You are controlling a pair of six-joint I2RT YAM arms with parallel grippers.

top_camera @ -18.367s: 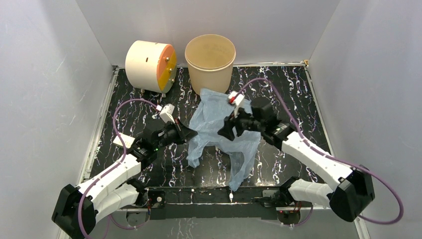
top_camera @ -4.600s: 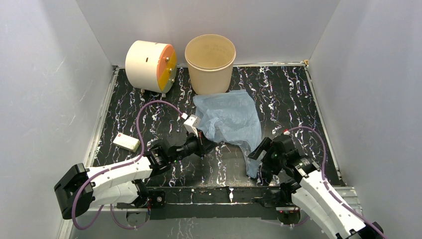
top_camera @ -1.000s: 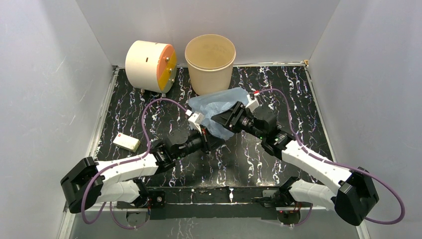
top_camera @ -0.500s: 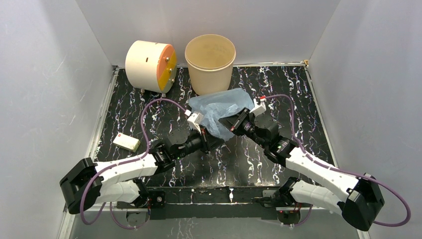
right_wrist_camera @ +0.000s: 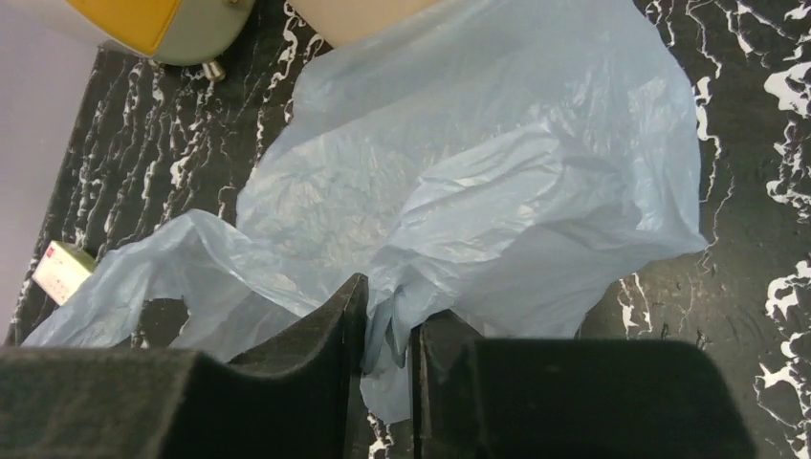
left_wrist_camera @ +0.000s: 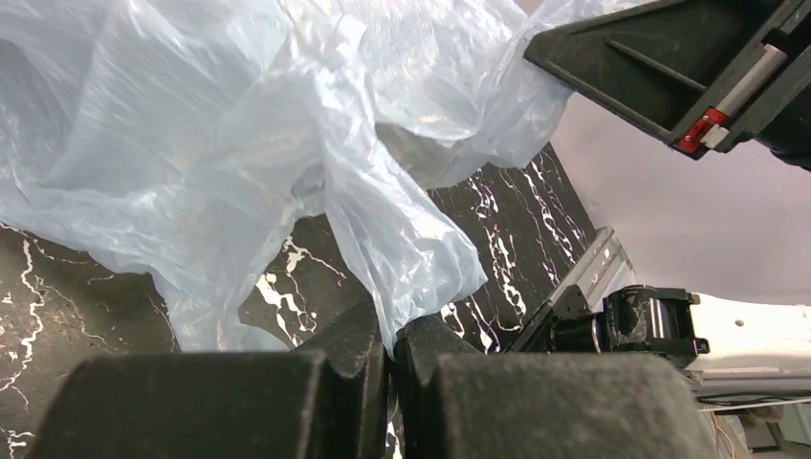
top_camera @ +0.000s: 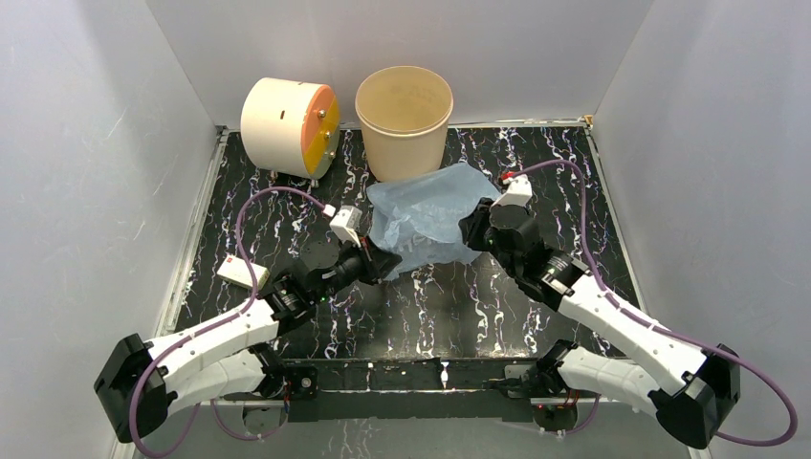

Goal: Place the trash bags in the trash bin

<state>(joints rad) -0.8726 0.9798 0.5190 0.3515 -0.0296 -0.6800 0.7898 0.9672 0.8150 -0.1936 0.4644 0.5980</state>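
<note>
The trash bag (top_camera: pixel 426 212), thin, crinkly and pale blue, is held up above the black marbled table just in front of the trash bin (top_camera: pixel 404 120), a round tan bucket standing upright with nothing visible inside. My left gripper (top_camera: pixel 387 263) is shut on the bag's near-left edge; in the left wrist view the film (left_wrist_camera: pixel 287 163) rises straight out of the closed jaws of the gripper (left_wrist_camera: pixel 390 330). My right gripper (top_camera: pixel 469 229) sits at the bag's right side. In the right wrist view a bunched fold of the bag (right_wrist_camera: pixel 497 172) is pinched in the narrow gap of the gripper (right_wrist_camera: pixel 387 306).
A cream drum with an orange face (top_camera: pixel 287 115) lies left of the bin. A small white box (top_camera: pixel 241 273) rests near the table's left edge. White walls close in the table on three sides. The right arm's wrist (left_wrist_camera: pixel 669 67) shows in the left wrist view.
My right gripper has closed on the bag and drawn back to the right. The left gripper has pulled left with its edge. The bag is now stretched wider between them.
</note>
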